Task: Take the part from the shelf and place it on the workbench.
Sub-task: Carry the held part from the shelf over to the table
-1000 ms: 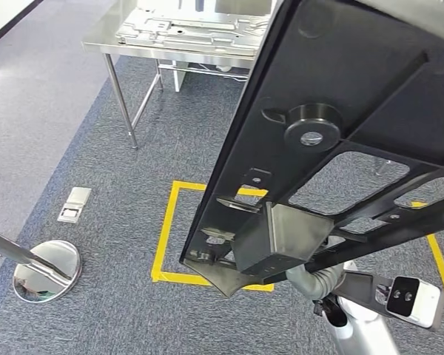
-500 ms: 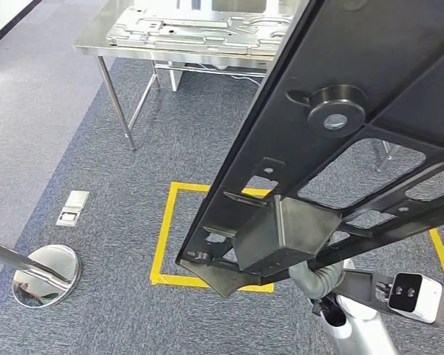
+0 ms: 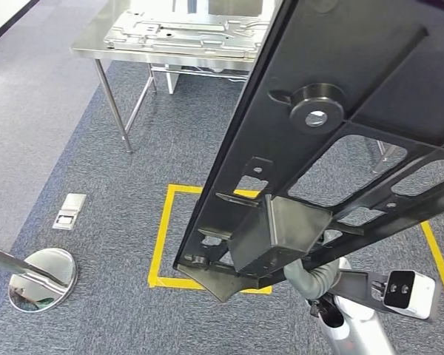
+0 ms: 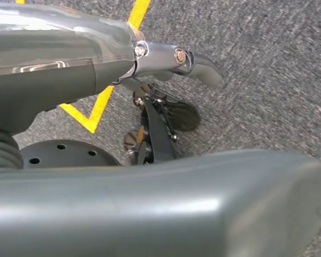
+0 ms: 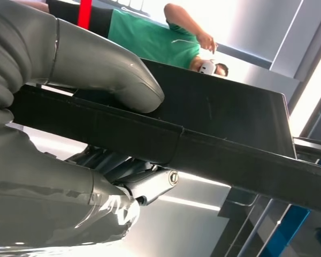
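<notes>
Right hand (image 5: 90, 75) fingers clamp the black part (image 3: 342, 133), long axis pointing ahead-right; left hand (image 4: 167, 59) fingers unreadable.

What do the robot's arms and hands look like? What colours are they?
The right arm is a shiny silver tube with a grey ribbed cover at the wrist, like a bendy hose. A small white camera box with dark lenses sticks out beside it. The right hand has a thick, smooth grey thumb. The left hand has a grey thumb too, and darker fingers with little metal screws.
</notes>
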